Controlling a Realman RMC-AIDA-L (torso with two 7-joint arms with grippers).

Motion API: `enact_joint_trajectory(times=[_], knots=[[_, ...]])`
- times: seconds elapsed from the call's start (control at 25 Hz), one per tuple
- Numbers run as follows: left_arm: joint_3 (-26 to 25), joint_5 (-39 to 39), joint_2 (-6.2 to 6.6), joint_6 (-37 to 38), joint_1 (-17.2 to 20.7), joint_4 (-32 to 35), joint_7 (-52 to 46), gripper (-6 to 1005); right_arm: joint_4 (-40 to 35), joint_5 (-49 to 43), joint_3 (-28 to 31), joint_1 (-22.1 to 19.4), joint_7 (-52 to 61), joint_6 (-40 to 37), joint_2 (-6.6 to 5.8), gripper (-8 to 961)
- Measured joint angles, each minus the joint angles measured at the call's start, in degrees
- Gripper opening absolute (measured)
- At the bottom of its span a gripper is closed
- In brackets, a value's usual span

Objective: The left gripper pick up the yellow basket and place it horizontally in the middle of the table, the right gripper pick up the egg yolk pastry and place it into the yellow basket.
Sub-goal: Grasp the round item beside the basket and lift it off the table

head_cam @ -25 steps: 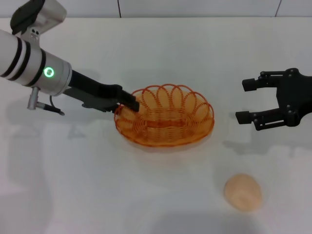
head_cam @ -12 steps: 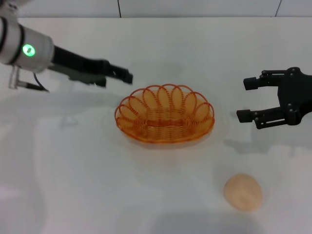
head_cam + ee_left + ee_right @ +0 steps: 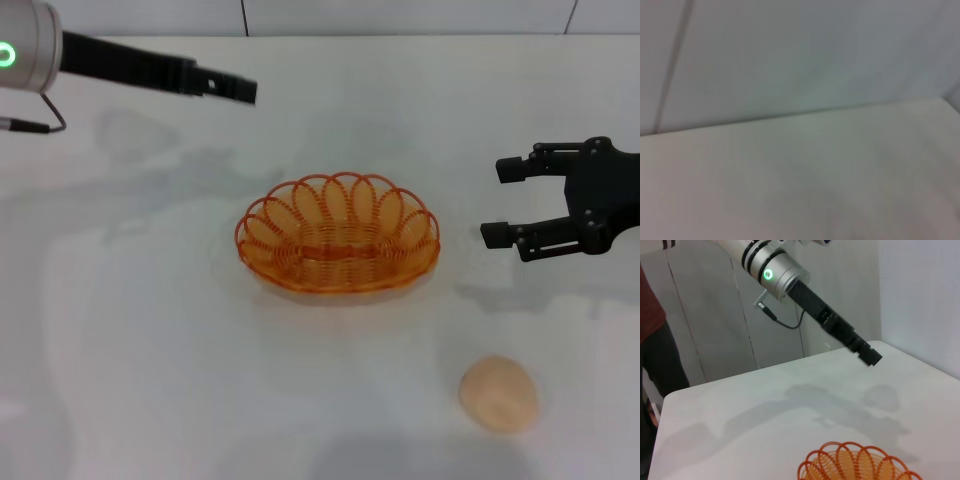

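yellow basket set mid-table, lengthwise — done | left gripper raised at far left, empty, jaw gap unclear | right gripper spread wide, empty | egg yolk pastry on table near front right — pick pending

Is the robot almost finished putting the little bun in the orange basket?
About halfway. The yellow basket already sits flat in the middle of the table, and the left pincer is up and away from it, holding nothing. The right pincer hangs open beside the basket, also holding nothing. The egg yolk pastry lies on the table, nearer the robot than the basket, so picking it up and dropping it in are left.
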Motion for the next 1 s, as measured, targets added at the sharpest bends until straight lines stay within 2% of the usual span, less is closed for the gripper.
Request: enact_joint_trajectory(times=[0.16,0.32,0.6,1.0], knots=[[0.1,0.0,-0.04,5.9,-0.2,0.2,7.7,892,0.3,-0.1,-0.4,0.0,0.3,0.3,0.07,805],[0.2,0.9,0.44,13.3,0.0,2.4,14.0,891,-0.2,-1.0,-1.2,-0.1,3.0,0.3,-0.01,803],[0.2,1.6,2.09,24.0,0.4,5.6,18.1,888,-6.3,-8.0,-2.4,-0.8,11.3,0.2,0.0,800],[0.2,2.1,2.13,25.5,2.4,7.0,18.4,887,-14.5,-16.7,-9.9,-2.2,20.6,-2.1,0.0,796]])
